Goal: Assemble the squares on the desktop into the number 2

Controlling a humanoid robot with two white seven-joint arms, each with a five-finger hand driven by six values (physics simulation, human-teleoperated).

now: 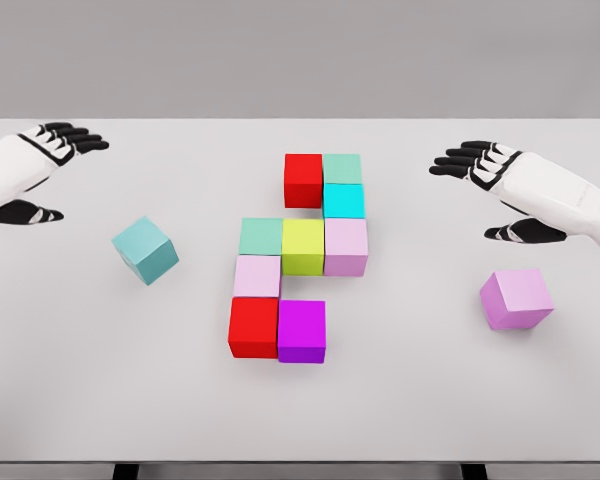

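Several coloured cubes sit joined at the table's middle: a red cube (303, 180) and a green cube (342, 168) on top, a cyan cube (344, 200) under the green, then a row of green (262, 236), yellow (303, 247) and pale pink (346, 246). Below come a pale pink cube (257, 276), a red cube (253, 327) and a magenta cube (302, 331). A loose teal cube (146, 250) lies tilted at the left, a loose pink cube (517, 298) at the right. My left hand (40, 160) hovers open at the far left. My right hand (505, 190) hovers open above the pink cube.
The white table (80, 400) spans the view, with its front edge near the picture's bottom and a grey wall behind. Bare surface lies between the cluster and each loose cube.
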